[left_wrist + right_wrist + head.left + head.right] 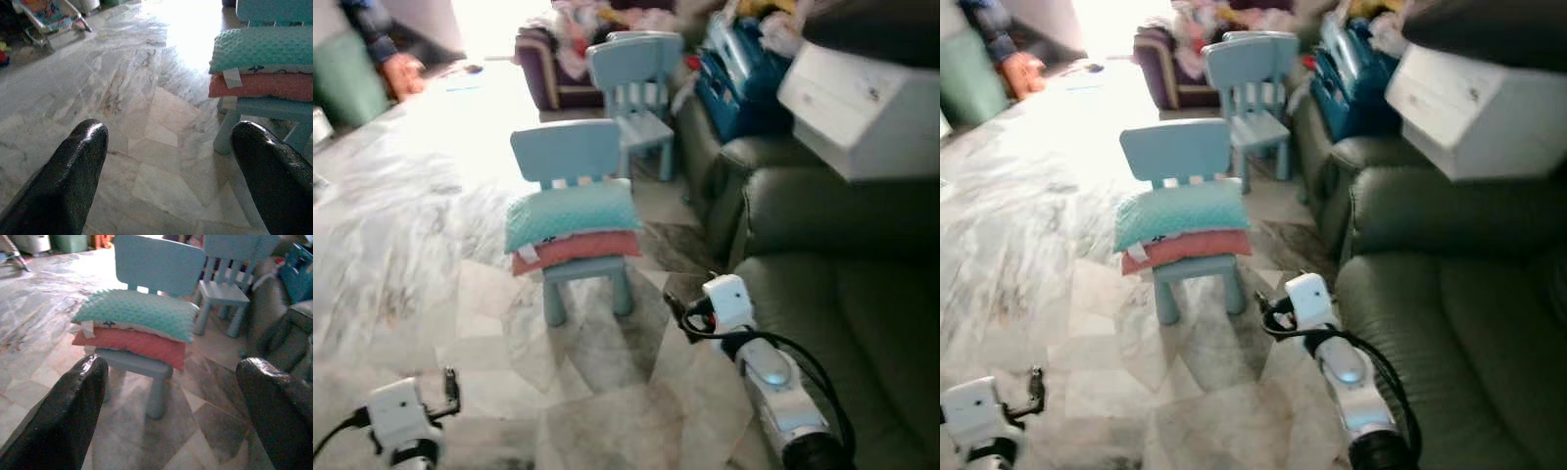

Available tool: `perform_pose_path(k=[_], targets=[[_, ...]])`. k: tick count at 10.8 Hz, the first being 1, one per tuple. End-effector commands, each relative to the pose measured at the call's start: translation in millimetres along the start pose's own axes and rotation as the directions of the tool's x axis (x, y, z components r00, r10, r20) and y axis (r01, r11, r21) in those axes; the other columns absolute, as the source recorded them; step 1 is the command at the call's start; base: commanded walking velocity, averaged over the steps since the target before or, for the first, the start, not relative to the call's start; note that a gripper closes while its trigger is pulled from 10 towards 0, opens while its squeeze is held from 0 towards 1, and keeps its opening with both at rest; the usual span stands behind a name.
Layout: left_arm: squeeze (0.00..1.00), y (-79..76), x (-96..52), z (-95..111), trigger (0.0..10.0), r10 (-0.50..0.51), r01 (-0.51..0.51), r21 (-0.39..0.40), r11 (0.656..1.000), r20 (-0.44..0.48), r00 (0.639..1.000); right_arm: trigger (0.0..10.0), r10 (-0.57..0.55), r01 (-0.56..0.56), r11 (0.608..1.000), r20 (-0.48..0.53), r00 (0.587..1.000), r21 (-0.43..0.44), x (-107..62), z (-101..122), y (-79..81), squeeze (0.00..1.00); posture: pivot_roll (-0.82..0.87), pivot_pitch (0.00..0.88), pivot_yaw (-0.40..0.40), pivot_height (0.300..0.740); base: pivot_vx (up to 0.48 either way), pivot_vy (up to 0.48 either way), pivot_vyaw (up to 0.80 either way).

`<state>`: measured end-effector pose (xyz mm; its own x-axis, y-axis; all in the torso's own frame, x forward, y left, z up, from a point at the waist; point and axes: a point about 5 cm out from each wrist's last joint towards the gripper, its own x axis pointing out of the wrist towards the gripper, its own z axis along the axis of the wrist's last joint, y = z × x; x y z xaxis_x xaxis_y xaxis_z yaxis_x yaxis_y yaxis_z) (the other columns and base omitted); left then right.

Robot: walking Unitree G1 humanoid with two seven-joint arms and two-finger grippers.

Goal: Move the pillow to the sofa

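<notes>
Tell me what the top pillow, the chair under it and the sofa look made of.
Teal pillow: soft fabric, dotted raised texture, likely minky fleece. Near chair: smooth matte light-blue surface in moulded shapes, probably plastic. Sofa: dark green with a slight sheen and smooth creases, likely leather or faux leather.

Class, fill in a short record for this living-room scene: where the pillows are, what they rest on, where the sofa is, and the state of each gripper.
Pillows: teal pillow stacked on a coral pillow
Support: seat of the near blue chair
Second chair: another blue chair behind it
Sofa: dark green sofa, on the robot's right
Left gripper: open, low over the marble floor
Right gripper: open, facing the pillows, short of them
Task status: pillows not yet grasped
</notes>
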<state>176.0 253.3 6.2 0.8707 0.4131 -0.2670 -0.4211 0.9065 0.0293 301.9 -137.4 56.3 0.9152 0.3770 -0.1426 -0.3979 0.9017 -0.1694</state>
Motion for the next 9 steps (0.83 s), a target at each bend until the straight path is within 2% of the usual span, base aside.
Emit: perform_pose_path(k=[1,4,6,9], targets=[[0.0,-1.9,-0.3,-2.3,10.0,-0.003,0.003,0.001,1.0,-0.016,1.0,10.0,-0.017,0.017,1.0,-0.01,1.0,0.003,-2.8,-2.6,-5.8,0.0,-0.14,0.069,0.045,0.74,0.0,0.48,0.0],[0.0,-2.0,0.3,-1.7,10.0,-0.001,0.001,0.01,1.0,-0.012,1.0,10.0,-0.02,0.02,1.0,-0.008,1.0,0.007,-2.6,-2.3,-5.7,0.0,-0.14,0.069,0.046,0.74,0.0,0.48,0.0],[0.0,-1.8,0.1,0.7,10.0,0.005,-0.005,0.03,1.0,0.01,1.0,10.0,-0.019,0.019,1.0,-0.007,1.0,0.011,-2.4,-1.9,-5.8,0.0,-0.14,0.071,0.045,0.74,0.0,0.0,0.0],[0.0,-3.5,2.0,4.7,10.0,0.002,-0.002,-0.016,1.0,0.019,1.0,10.0,-0.02,0.02,0.999,-0.004,1.0,0.024,-0.4,0.1,-6.4,0.0,-0.14,0.066,0.042,0.74,0.0,0.0,0.0]])
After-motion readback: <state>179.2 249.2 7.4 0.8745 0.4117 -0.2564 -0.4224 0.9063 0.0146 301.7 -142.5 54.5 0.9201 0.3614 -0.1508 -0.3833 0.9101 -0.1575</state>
